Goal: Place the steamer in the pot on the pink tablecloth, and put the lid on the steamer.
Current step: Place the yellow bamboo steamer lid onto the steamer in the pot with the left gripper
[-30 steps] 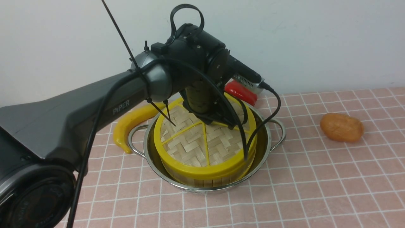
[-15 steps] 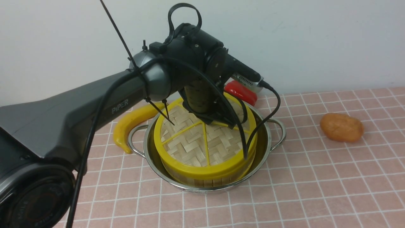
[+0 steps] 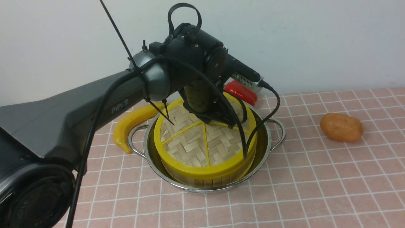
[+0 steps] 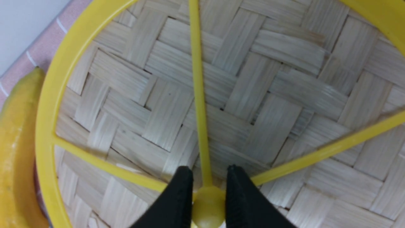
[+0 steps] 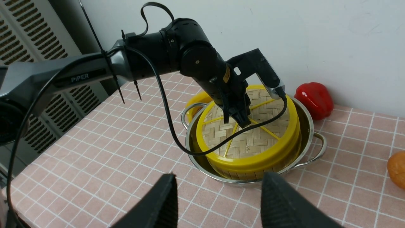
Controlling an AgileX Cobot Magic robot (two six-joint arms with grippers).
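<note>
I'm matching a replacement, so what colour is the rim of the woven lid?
The lid's rim is solid yellow; it shows best in the front view.

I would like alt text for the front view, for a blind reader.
The left gripper reaches onto the yellow-rimmed bamboo lid, which covers the steamer inside a steel pot on pink cloth; a banana lies beside.

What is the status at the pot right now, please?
Left gripper at the lid's hub; right gripper open, empty. Lid on steamer, steamer in pot. Left arm over the lid.
</note>
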